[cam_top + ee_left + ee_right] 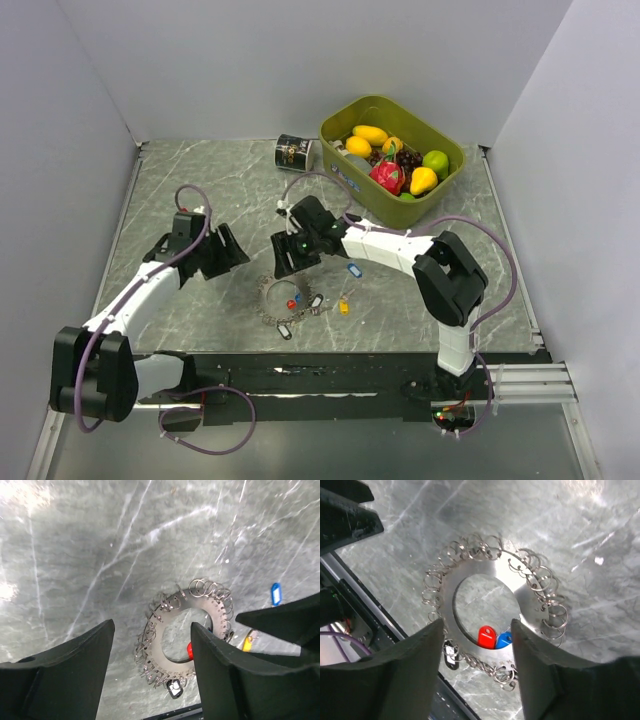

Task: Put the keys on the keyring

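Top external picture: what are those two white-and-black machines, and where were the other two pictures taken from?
They are two robot arms, seen from above and behind. The other pictures come from cameras on their wrists; the dark shapes are each arm's own fingers. The left end effector and right end effector are open, holding nothing, by the keyring, a metal disc edged with wire loops. Small tagged keys lie in and beside it. Farther back: a green bin of fruit and a black can.

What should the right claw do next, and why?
Probably swing the right gripper toward the loose blue-tagged silver key: its jaws hang open and empty above the large silvery metal keyring edged with wire loops, and that key lies apart from it.
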